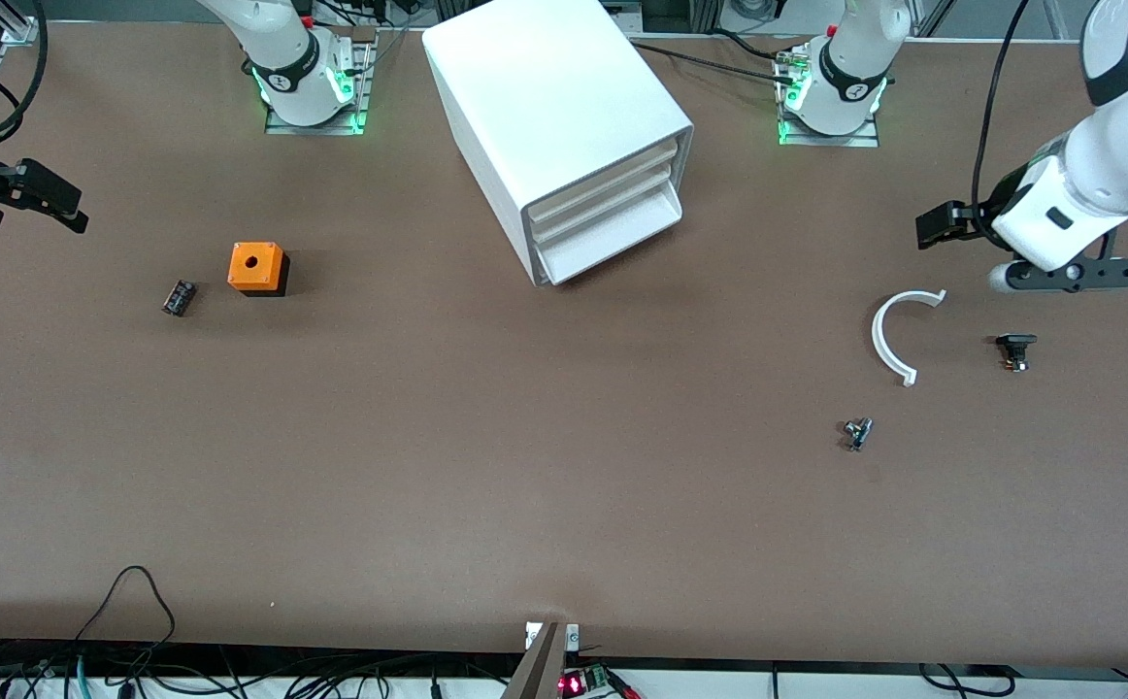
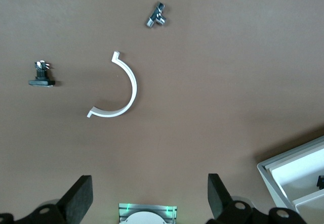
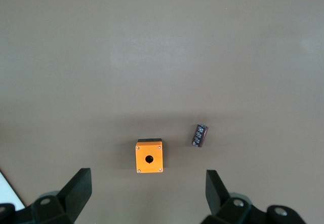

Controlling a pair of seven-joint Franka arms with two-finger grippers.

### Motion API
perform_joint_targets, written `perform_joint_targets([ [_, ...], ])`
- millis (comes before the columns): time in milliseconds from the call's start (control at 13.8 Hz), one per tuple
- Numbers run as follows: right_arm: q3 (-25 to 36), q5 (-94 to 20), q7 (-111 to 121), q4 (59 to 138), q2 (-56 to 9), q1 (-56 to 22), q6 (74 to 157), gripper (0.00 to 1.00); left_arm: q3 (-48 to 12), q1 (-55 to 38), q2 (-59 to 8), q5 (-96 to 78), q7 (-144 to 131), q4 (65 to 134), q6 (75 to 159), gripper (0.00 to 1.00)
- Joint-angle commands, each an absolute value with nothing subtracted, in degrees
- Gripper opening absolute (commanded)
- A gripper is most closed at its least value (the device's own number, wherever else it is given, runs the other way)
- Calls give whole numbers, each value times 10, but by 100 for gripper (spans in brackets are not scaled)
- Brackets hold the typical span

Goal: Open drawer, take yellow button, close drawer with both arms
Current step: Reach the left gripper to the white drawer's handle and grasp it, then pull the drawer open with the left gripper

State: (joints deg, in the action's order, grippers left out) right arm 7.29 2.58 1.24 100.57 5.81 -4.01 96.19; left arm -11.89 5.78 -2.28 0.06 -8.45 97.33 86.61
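The big white cabinet [image 1: 564,136] sits on the brown surface [image 1: 525,466] between the two arm bases, and its front is turned a bit toward the left arm's end. The drawer [image 1: 613,170] on top looks pushed in, so no step of the job looks done yet. The button can be seen; my guess is that it is the orange cube out on the surface. The left gripper [image 2: 149,198] hangs in the air over the surface near the left arm's end, by a white curved piece [image 1: 894,335]. Its two fingers are spread wide and it has nothing in them. The right gripper [image 3: 147,196] hangs over the right arm's end, and its fingers are wide apart and bare too. The cabinet front faces more toward the left gripper, and the left wrist view shows a corner of the cabinet, so I think the left arm is better placed to pull the drawer. The drawer's long side runs across the cabinet front, and it should slide out toward the front camera and the left arm's end. There is a lot of bare room there. That orange cube [image 1: 257,267] and a small black part [image 1: 179,297] lie near the right arm's end. Two more tiny parts [image 1: 1015,349] [image 1: 857,433] lie near the white curved piece.
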Motion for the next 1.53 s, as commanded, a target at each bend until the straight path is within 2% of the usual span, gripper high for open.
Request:
perform_joint_targets([
  [0, 67, 25, 13, 1005, 61, -34, 960, 100, -112, 48, -18, -8, -66, 994, 860, 100],
  [291, 67, 25, 12, 1005, 55, -34, 959, 100, -112, 48, -44, -134, -19, 1069, 868, 100],
  [655, 67, 26, 12, 1005, 53, -34, 960, 100, -112, 47, -85, -355, 72, 1178, 925, 100],
  [1018, 67, 25, 12, 1005, 53, -35, 955, 100, -122, -3, -126, -574, 201, 1271, 986, 100],
  [1164, 67, 26, 13, 1005, 53, -35, 954, 100, -147, -17, -129, -627, 207, 1282, 988, 100],
  [1455, 67, 25, 13, 1005, 52, -35, 954, 100, -227, -18, -129, -663, 206, 1298, 1045, 97],
])
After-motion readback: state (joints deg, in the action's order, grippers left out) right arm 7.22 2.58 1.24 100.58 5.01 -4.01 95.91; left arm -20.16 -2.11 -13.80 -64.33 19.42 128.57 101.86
